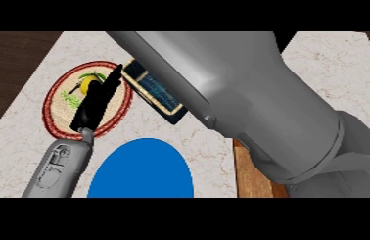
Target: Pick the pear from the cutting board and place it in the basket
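No pear shows anywhere. The basket (157, 93), dark with a tan rim, lies at the upper middle, half covered by my right forearm (245, 97). That grey forearm crosses the view from the lower right to the top edge, and its hand is out of the picture. A strip of the wooden cutting board (251, 178) peeks out under the forearm at the lower right. My left hand (95, 103) comes up from the lower left with straight fingers and holds nothing. It is over a round patterned plate, just left of the basket.
The round plate (61, 94) with a red-brown rim and a yellow and green picture lies at the left. A plain blue plate (141, 173) sits at the lower middle. The pale marble counter (202, 141) ends at dark wood on the far left.
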Robot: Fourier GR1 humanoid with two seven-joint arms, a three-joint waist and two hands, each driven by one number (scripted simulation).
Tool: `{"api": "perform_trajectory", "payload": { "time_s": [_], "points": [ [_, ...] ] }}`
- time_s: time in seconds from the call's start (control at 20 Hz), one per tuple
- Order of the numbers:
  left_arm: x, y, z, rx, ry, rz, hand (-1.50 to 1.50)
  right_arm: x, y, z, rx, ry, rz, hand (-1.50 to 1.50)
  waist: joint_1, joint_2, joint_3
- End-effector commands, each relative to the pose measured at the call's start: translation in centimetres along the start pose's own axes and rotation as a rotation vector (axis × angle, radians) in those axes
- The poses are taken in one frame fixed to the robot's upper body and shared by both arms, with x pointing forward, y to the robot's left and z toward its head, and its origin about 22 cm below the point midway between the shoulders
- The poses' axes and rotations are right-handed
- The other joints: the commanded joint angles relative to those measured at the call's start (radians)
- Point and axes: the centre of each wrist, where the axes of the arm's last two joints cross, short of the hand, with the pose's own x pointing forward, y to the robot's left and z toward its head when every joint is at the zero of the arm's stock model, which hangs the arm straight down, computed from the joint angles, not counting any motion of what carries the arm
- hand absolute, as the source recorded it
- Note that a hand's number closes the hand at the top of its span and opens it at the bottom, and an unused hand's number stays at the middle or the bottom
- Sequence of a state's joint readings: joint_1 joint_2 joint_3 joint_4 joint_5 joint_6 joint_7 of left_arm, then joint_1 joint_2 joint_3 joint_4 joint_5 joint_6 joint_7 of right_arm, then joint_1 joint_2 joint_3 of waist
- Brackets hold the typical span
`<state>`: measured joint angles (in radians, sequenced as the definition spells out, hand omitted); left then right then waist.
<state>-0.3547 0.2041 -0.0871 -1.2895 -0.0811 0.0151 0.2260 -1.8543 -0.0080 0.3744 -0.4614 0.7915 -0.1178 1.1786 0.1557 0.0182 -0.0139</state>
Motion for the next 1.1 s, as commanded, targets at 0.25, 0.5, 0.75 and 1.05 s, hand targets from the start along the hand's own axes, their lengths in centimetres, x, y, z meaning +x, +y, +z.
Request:
{"api": "perform_trajectory", "payload": {
  "time_s": [0.25,0.5,0.75,1.05],
  "points": [
    [-0.3,2.3,0.5,0.065,0.008,-0.001,0.0,0.3,-0.2,-1.4,0.037,0.253,0.187,1.5,-0.061,-0.006,0.007],
    [-0.8,1.7,0.8,0.07,0.013,0.039,0.0,-0.3,1.0,-1.5,0.103,0.199,0.178,1.5,-0.075,-0.009,0.009],
    [-1.8,2.9,1.4,0.099,0.023,0.016,0.0,-1.3,2.5,-2.0,0.153,0.153,0.139,1.5,-0.095,-0.01,0.01],
    [-1.4,3.3,0.7,0.105,0.028,0.018,0.0,-3.1,5.5,-2.4,0.195,0.158,0.167,1.5,-0.107,-0.01,0.011]
  ]
}}
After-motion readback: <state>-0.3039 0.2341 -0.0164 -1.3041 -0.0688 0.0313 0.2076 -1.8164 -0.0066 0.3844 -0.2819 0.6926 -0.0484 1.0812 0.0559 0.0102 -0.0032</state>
